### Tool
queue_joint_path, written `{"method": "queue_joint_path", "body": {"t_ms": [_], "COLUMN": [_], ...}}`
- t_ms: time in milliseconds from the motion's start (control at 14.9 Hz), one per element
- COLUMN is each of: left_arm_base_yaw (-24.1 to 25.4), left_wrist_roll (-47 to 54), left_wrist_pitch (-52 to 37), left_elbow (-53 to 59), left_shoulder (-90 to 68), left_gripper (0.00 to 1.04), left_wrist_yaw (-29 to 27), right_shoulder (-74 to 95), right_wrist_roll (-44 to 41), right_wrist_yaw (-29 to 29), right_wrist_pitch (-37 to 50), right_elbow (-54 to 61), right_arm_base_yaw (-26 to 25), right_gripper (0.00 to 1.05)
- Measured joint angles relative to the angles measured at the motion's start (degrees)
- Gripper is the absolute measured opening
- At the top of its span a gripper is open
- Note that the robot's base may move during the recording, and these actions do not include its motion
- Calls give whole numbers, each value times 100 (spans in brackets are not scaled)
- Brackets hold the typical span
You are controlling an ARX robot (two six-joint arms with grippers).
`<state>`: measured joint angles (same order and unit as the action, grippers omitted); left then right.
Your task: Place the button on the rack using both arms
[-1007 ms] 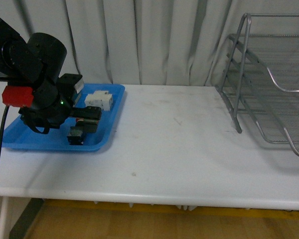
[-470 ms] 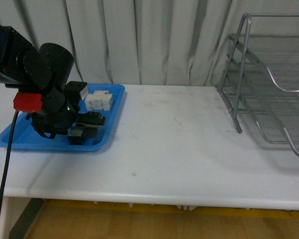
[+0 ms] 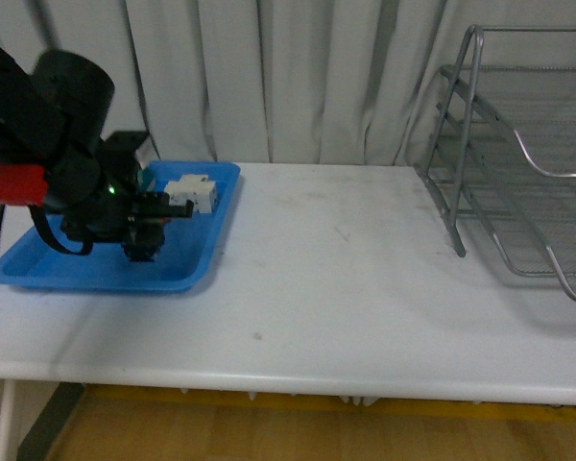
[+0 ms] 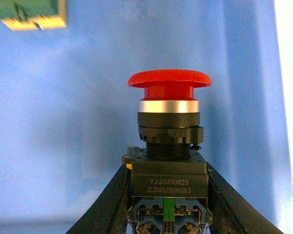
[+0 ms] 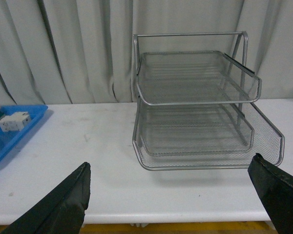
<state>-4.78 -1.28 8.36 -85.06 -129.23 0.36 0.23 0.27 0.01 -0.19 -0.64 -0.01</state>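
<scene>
The button (image 4: 168,126), its dark body printed "YJ:20250623", is between the open left jaws over the blue tray (image 3: 202,264) at the front view's left. Bare white surface (image 3: 346,288) runs to the rack (image 3: 518,173) at the right edge. The right jaws gape wide, empty.

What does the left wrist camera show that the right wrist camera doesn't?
Only the left wrist view: the red-capped button, its dark body between the left gripper's open jaws, plus a green switch. Only the right wrist view: the rack standing on the table, a white block, and the right gripper open, holding nothing. Both: the blue tray.
</scene>
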Motion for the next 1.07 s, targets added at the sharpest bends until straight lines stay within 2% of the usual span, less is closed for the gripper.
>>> {"method": "queue_joint_path", "body": {"t_ms": [269, 470, 604, 806, 1074], "left_arm_base_yaw": [63, -4, -74, 162, 232], "left_wrist_roll": [352, 933, 1318, 1528, 1558], "left_wrist_pitch": [-1156, -1156, -1147, -1447, -1725], "left_elbow": [2164, 3722, 4527, 5451, 5650], "left_shoulder": [2621, 4223, 5080, 5272, 5130], "left_gripper": [36, 36, 36, 36, 36], "left_wrist_yaw": [605, 914, 885, 839, 737], "right_shoulder": [0, 0, 0, 0, 0], "right_wrist_roll": [0, 0, 0, 0, 0], "right_wrist_yaw": [-2, 0, 0, 0, 0], "right_wrist_pitch": [0, 0, 0, 0, 0], "right_elbow": [0, 0, 0, 0, 2], "right_arm_base_yaw": [0, 0, 0, 0, 0], "right_gripper": [98, 98, 98, 98, 98]}}
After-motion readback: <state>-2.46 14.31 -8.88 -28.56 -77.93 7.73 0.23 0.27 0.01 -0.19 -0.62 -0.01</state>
